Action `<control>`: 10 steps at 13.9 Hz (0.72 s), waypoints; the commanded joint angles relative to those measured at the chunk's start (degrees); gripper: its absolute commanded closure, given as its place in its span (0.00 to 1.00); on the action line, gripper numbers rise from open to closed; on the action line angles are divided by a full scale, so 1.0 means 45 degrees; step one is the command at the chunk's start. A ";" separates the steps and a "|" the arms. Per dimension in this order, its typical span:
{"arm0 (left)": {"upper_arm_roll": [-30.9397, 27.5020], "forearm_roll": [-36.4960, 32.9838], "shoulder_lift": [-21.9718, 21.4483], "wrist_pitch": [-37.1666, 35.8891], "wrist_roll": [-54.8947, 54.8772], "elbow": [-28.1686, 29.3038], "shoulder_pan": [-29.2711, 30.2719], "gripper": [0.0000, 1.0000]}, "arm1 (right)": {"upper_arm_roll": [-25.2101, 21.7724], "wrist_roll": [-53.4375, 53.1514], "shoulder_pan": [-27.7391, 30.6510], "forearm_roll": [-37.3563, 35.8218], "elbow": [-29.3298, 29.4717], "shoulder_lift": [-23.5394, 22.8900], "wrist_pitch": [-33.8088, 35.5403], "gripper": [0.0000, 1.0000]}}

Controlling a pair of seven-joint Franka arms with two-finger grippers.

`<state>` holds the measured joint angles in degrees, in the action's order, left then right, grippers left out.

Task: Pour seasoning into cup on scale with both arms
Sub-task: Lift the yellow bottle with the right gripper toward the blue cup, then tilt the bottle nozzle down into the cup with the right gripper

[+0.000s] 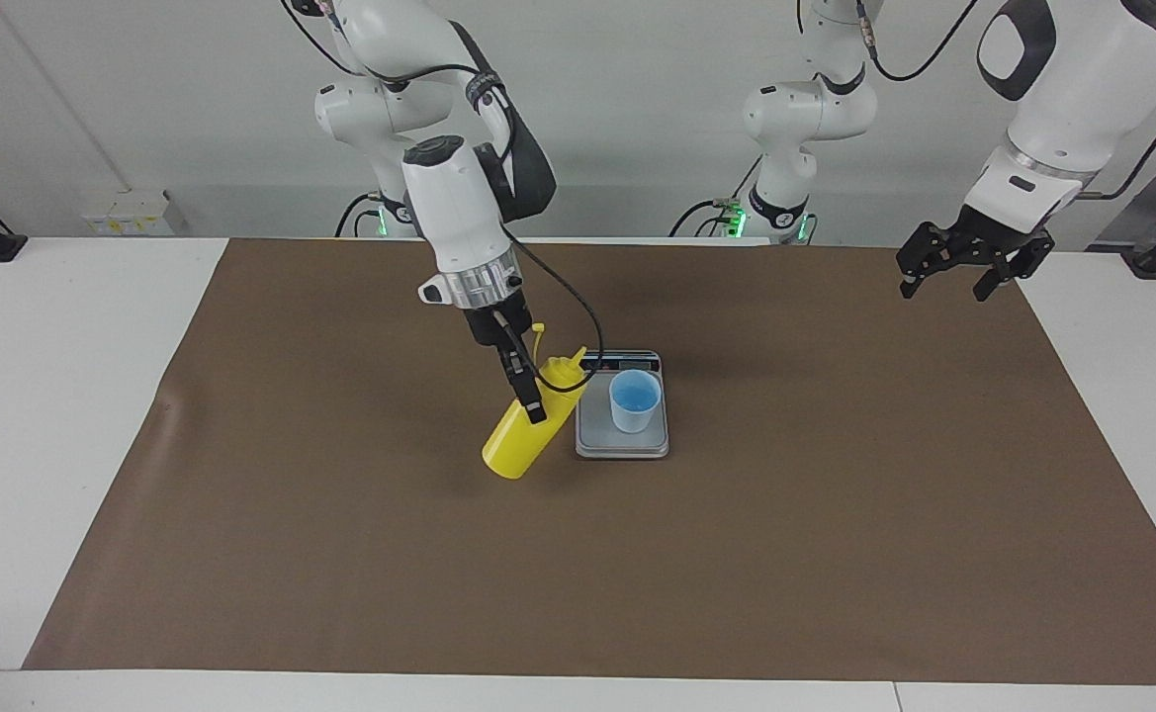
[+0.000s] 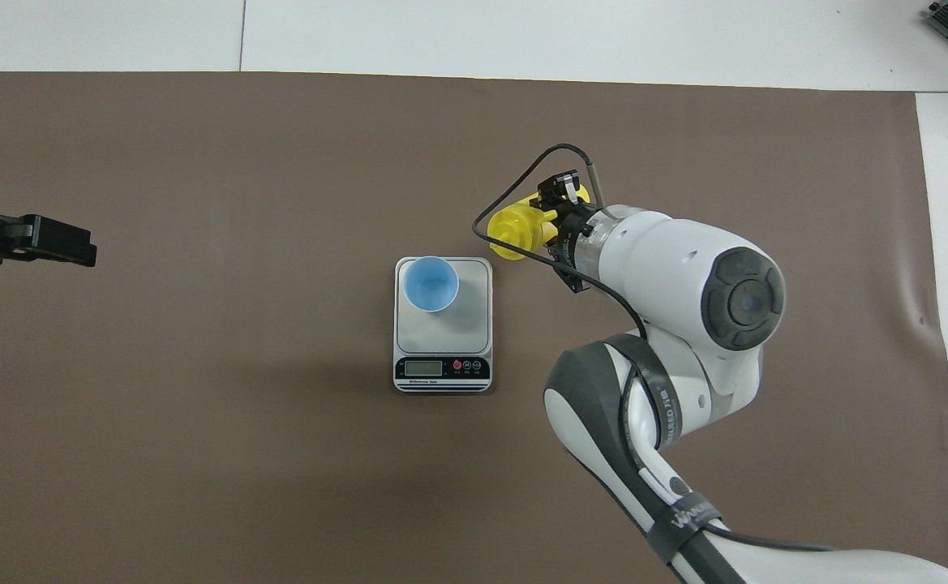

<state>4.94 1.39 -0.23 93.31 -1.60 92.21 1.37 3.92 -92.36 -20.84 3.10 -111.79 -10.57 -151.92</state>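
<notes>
The right gripper has its jaws clamped on the tilted bright yellow plastic squeeze bottle beside the flat silver-grey scale (light-blue plastic cup on it); the left gripper waits, jaws apart.

Facing cam: high, across table, looks at robots. Overhead cam: above robots' end, steeply down. Both distant; share mat, scale.
</notes>
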 commanded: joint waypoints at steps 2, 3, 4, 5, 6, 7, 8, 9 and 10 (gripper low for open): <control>0.0113 -0.0134 -0.0301 -0.0168 -0.0015 0.0231 0.0183 0.00 | -0.0030 -0.1055 -0.0522 -0.2867 0.0331 -0.0482 -0.0556 1.00; 0.0113 -0.0134 -0.0300 -0.0168 -0.0015 0.0231 0.0183 0.00 | -0.0050 -0.1638 -0.0602 -0.3881 0.0389 -0.0677 -0.0538 1.00; 0.0113 -0.0153 -0.0300 -0.0168 -0.0015 0.0231 0.0183 0.00 | -0.0050 -0.2302 -0.0623 -0.4800 0.0505 -0.0775 -0.0518 1.00; 0.0113 -0.0153 -0.0300 -0.0168 -0.0015 0.0231 0.0183 0.00 | -0.0030 -0.2908 -0.0623 -0.5351 0.0738 -0.0892 -0.0479 1.00; 0.0113 -0.0134 -0.0320 -0.0168 -0.0015 0.0231 0.0183 0.00 | -0.0050 -0.3339 -0.0623 -0.5550 0.0857 -0.0932 -0.0440 1.00; 0.0113 -0.0134 -0.0301 -0.0168 -0.0015 0.0231 0.0183 0.00 | -0.0050 -0.3517 -0.0623 -0.5745 0.0897 -0.0971 -0.0440 1.00; 0.0113 -0.0134 -0.0300 -0.0168 -0.0015 0.0231 0.0183 0.00 | -0.0050 -0.3732 -0.0623 -0.6095 0.0936 -0.0972 -0.0440 1.00; 0.0113 -0.0153 -0.0320 -0.0168 -0.0015 0.0231 0.0183 0.00 | -0.0050 -0.4005 -0.0623 -0.6698 0.0936 -0.1068 -0.0440 1.00; 0.0113 -0.0134 -0.0320 -0.0168 -0.0015 0.0231 0.0183 0.00 | -0.0050 -0.4124 -0.0642 -0.7284 0.0936 -0.1224 -0.0440 1.00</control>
<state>4.94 1.39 -0.23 93.30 -1.60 92.21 1.37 3.77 -108.42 -23.80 -25.09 -109.04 -14.59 -153.24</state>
